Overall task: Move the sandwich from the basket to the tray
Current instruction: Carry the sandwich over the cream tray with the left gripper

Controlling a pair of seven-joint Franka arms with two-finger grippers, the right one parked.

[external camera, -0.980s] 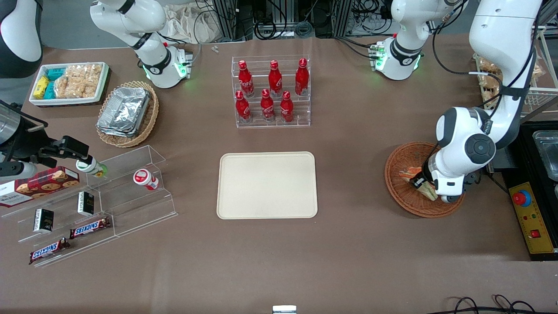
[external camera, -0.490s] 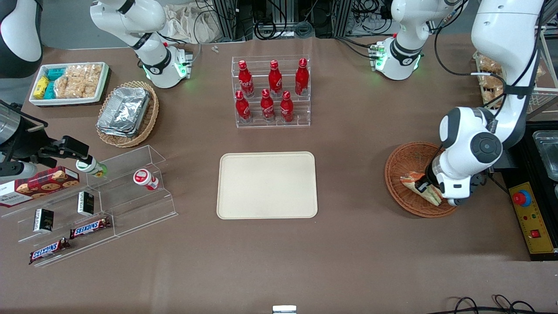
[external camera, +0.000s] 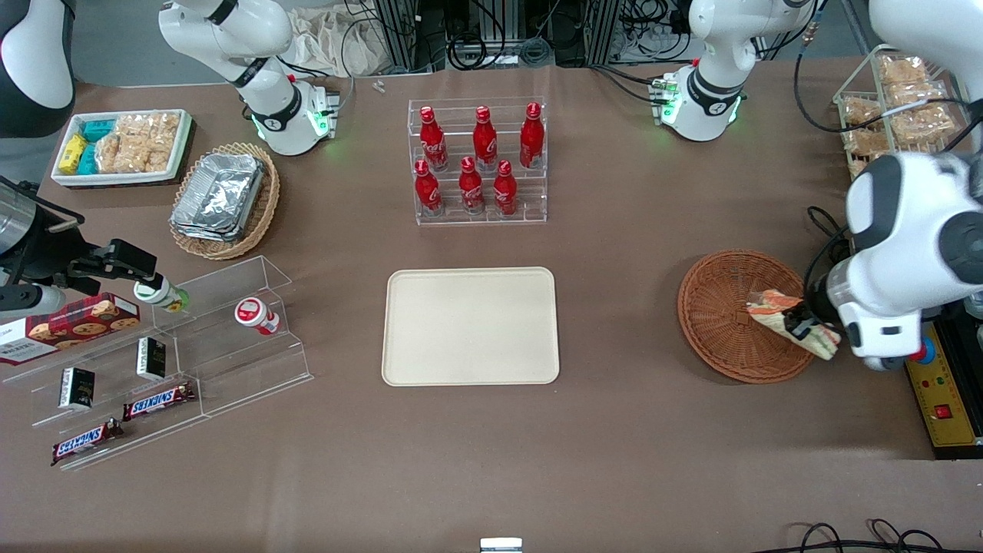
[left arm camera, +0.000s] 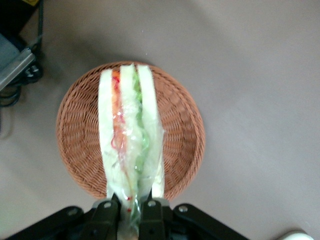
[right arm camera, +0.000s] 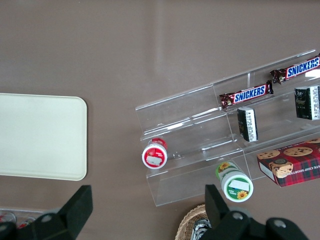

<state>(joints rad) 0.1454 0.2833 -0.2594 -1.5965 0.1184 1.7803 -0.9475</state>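
My left gripper (external camera: 802, 329) is shut on the sandwich (external camera: 783, 322), a wrapped pale wedge with orange-red and green filling, and holds it in the air above the round reddish-brown wicker basket (external camera: 722, 315). In the left wrist view the sandwich (left arm camera: 129, 135) hangs from the gripper (left arm camera: 131, 212) with the basket (left arm camera: 182, 135) well below it and nothing in it. The cream-beige tray (external camera: 470, 326) lies bare at the middle of the table, toward the parked arm from the basket; its corner also shows in the right wrist view (right arm camera: 40, 135).
A clear rack of red bottles (external camera: 478, 161) stands farther from the front camera than the tray. A control box with a red button (external camera: 938, 384) lies beside the basket at the table's end. A clear stepped shelf with snacks (external camera: 153, 361) stands toward the parked arm's end.
The gripper has risen out of the basket with the sandwich in it and shifted toward the working arm's end of the table. The arm's wrist now looks larger in the front view.
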